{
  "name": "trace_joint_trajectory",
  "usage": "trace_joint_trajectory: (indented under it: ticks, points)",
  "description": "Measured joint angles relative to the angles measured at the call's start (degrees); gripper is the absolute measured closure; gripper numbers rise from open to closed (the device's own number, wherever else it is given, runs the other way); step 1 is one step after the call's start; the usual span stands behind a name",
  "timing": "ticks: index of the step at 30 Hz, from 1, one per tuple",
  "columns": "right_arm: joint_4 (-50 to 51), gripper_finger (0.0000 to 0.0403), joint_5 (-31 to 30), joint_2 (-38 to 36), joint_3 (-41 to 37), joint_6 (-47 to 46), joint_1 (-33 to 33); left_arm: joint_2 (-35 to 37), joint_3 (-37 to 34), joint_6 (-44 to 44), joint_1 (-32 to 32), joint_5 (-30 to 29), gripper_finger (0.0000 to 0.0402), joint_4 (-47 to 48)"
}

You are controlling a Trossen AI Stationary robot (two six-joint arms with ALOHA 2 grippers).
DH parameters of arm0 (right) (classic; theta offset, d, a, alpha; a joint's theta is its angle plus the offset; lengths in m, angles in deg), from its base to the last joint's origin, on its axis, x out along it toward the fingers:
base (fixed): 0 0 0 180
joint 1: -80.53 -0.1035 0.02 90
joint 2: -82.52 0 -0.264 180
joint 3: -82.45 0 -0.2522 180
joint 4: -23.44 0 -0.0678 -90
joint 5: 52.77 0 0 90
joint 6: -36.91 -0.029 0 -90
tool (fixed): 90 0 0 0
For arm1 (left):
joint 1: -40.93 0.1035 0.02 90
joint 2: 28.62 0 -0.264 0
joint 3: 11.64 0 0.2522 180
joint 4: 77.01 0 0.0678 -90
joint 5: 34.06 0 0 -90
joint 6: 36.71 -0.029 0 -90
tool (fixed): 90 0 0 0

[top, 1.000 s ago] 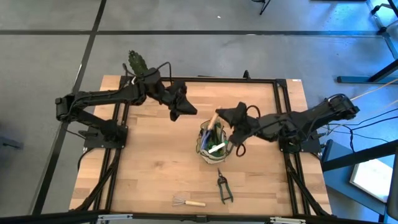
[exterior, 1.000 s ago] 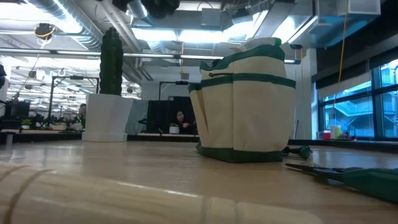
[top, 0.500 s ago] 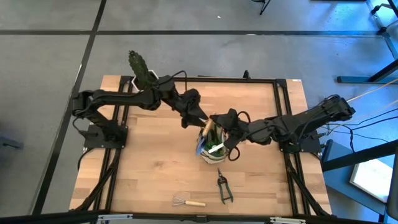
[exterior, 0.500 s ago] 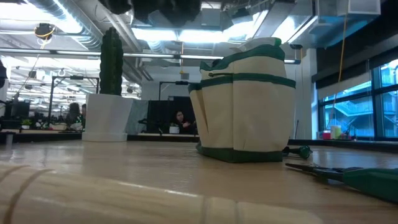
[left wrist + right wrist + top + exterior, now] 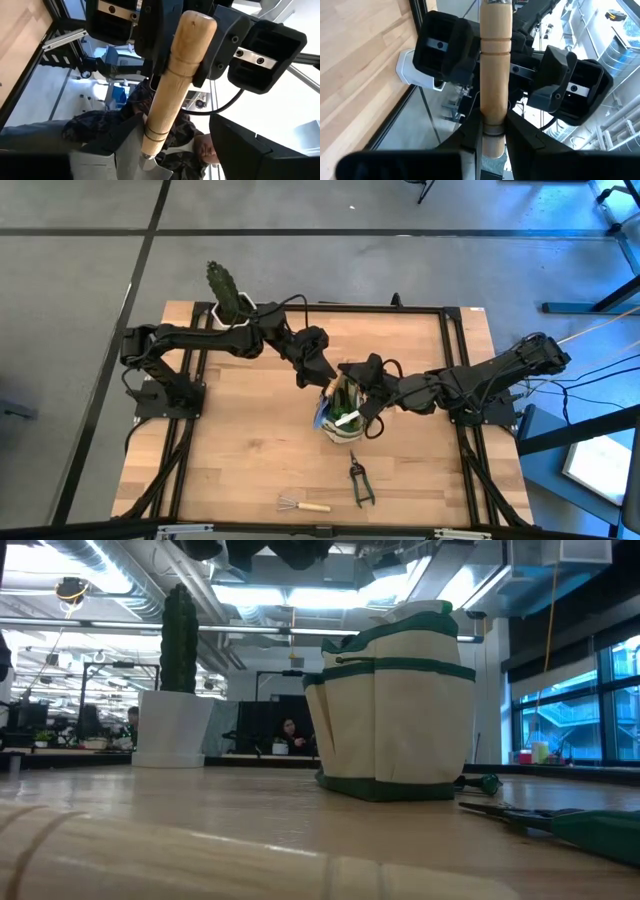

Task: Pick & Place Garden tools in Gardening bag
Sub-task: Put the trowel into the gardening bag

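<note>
1. Over the bag [image 5: 342, 412], mid-counter [image 5: 240, 450], both pincers meet on one wooden trowel handle [image 5: 495, 65].
2. The right pincer [image 5: 492, 127] is clamped on the handle low down, near its ringed end.
3. The handle's long axis runs from the right pincer toward the left pincer [image 5: 197, 42], whose fingers [image 5: 260, 47] stand apart on either side of the blade end.
4. Farther off on the counter lie shears [image 5: 359, 483] and a rake [image 5: 300, 503], nearer the right arm.
</note>
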Motion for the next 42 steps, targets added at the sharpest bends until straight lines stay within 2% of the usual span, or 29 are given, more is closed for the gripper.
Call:
trace_joint_trajectory:
  ticks: [12,23,30,33,37,42]
  points:
    - [-1.32,0.0341,-2.23,0.0,0.0,-2.74,0.12,0.04,0.04,-3.11,-0.07,-1.36,0.0242,0.11]
    - [-1.55,0.0341,-3.46,0.0,0.0,-2.53,0.5,0.04,0.04,-3.57,-0.07,-2.51,0.0268,0.16]
    - [-1.79,0.034,-3.45,-0.02,0.0,-2.64,0.5,0.04,0.04,-5.61,-0.05,-2.79,0.0327,0.16]
    - [-2.14,0.0339,-3.41,-0.02,0.0,-4.36,0.5,0.09,0.06,-6.42,0.25,-2.83,0.0336,0.16]
    - [-5.85,0.0312,-4.62,0.07,-0.11,-8.65,0.5,0.31,0.24,-7.39,0.26,-3.46,0.0336,-0.09]
    - [-15.42,0.0237,-10.82,0.19,-0.26,-10.18,0.48,0.47,0.44,-11.51,0.35,-7.5,0.0336,-1.01]
